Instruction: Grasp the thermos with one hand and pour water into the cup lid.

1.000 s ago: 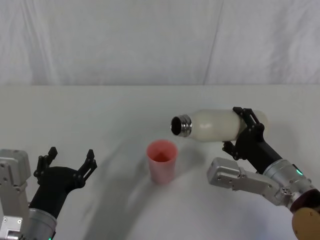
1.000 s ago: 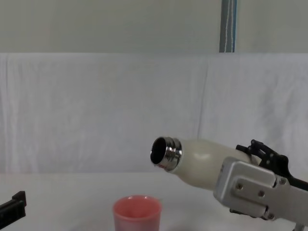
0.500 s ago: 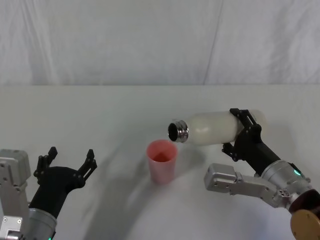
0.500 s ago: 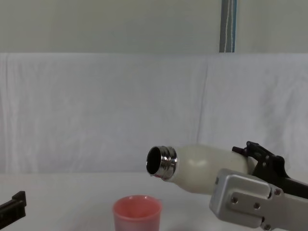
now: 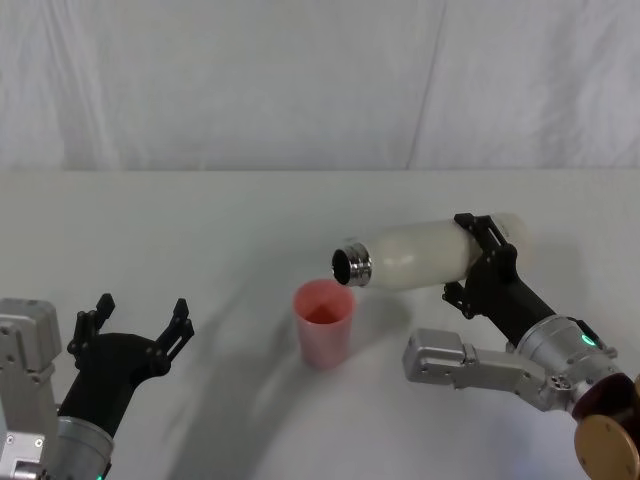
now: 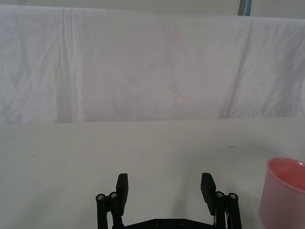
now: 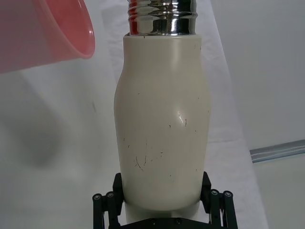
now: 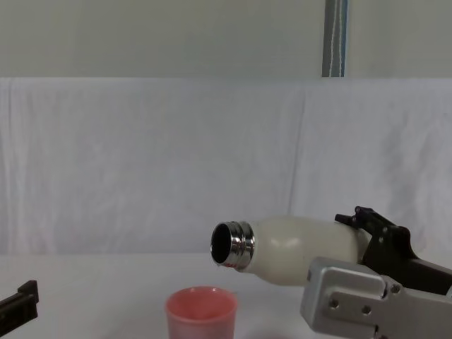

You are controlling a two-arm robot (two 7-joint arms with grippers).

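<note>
The cream-white thermos (image 5: 420, 254) lies almost level in the air, held near its base by my right gripper (image 5: 478, 258), which is shut on it. Its open steel neck (image 8: 232, 245) points left, just above and right of the pink cup lid (image 5: 323, 322). The cup lid (image 8: 200, 313) stands upright on the white table (image 5: 220, 240). From the right wrist, the thermos body (image 7: 162, 124) runs up to the neck, with the cup lid's rim (image 7: 57, 36) beside it. My left gripper (image 5: 132, 322) rests open at the near left, with nothing between its fingers (image 6: 122, 188).
A white cloth backdrop (image 5: 300, 80) rises behind the table. A vertical pole (image 8: 335, 39) stands behind it at the upper right. The pink cup lid (image 6: 282, 194) sits to the right of my left gripper.
My right gripper has tipped the thermos further toward level and shifted it left, so its neck has dropped closer to the cup lid's rim. The left arm has not moved.
</note>
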